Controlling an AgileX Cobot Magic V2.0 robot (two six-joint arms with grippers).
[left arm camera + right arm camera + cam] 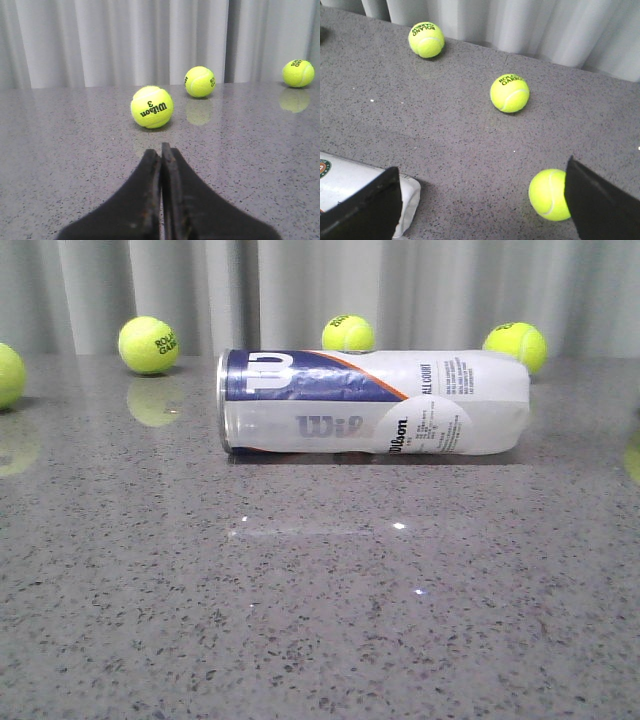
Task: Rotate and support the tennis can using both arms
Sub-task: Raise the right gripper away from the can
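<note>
Currently: tennis can (375,402) laid flat on worktop (320,620), ungripped | left gripper (161,152) fingers pressed together, idle | right gripper (482,200) fingers spread, likely staged for can's end.

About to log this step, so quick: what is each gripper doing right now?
Left gripper: closed, holding nothing.
Right gripper: open, empty, tennis can beside one finger.

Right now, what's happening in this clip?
Nothing is gripped yet. The tennis can lies on its side on the grey table, with loose tennis balls around it. The left gripper is shut and faces a Wilson ball. The right gripper is open, near one end of the can.
</note>
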